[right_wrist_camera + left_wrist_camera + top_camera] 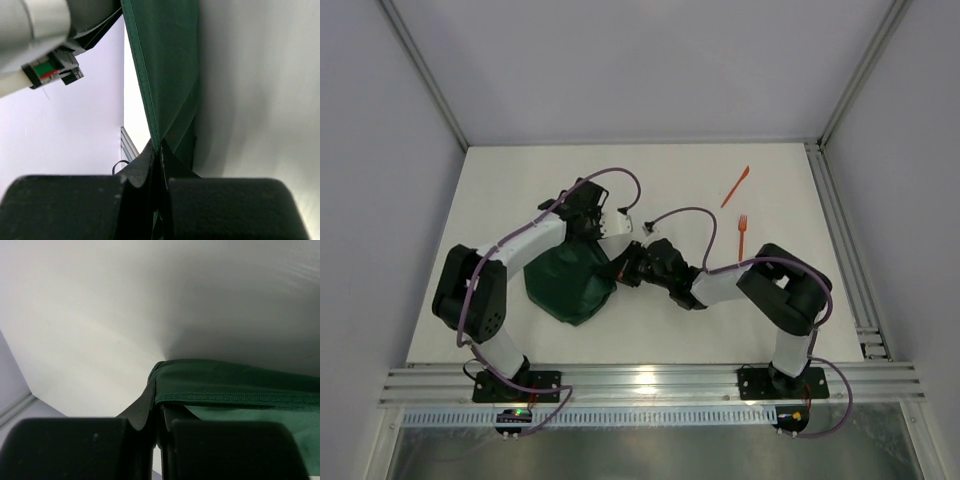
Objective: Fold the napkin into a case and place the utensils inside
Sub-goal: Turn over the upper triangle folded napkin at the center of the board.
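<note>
Both grippers, left gripper and right gripper, clamped on napkin hem; utensils outside on table.

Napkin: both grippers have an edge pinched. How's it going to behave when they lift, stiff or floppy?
Probably floppy: the napkin lies bunched and rumpled rather than flat. In the right wrist view the cloth hangs in soft folds from the shut right gripper, so it likely sags between grips. The stitched hem at the left gripper may resist slipping.
</note>
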Robot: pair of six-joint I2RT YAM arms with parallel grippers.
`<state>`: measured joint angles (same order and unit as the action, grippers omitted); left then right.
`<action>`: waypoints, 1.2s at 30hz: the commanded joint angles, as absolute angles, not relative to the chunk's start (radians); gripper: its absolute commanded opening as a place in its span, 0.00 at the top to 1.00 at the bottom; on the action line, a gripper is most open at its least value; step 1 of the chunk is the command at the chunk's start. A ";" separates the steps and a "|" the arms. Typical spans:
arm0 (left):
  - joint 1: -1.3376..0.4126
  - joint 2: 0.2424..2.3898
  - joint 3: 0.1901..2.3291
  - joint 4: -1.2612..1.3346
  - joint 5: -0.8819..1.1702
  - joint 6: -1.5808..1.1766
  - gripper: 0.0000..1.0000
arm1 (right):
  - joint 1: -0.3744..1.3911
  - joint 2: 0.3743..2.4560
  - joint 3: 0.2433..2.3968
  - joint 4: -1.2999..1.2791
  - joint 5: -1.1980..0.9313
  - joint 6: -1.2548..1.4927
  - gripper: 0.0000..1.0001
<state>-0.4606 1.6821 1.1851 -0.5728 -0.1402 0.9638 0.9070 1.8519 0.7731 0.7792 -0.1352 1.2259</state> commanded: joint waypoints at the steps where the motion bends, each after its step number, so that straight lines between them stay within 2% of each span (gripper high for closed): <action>1: -0.423 1.651 1.276 -0.388 -0.268 0.910 1.00 | 0.928 1.744 0.756 0.680 -0.187 1.154 0.96; 6: -0.416 1.527 1.270 -0.419 -0.325 0.885 1.00 | 0.942 1.736 0.899 0.588 -0.230 1.079 0.96; 9: -0.382 1.410 1.269 -0.439 -0.365 0.873 1.00 | 0.969 1.776 1.090 0.483 -0.233 1.028 0.96; 17: -0.152 1.200 1.382 -0.523 -0.354 0.865 1.00 | 1.094 1.904 1.457 0.387 -0.212 1.057 0.96; 25: -0.055 1.060 1.341 -0.581 -0.399 0.939 1.00 | 1.218 2.176 1.857 0.331 -0.199 1.163 0.96; 31: -0.028 1.038 1.250 -0.568 -0.382 1.005 1.00 | 1.250 2.293 1.867 0.445 -0.204 1.331 0.96; 36: -0.028 1.124 1.135 -0.558 -0.278 0.983 1.00 | 1.238 2.250 1.630 0.543 -0.163 1.379 0.96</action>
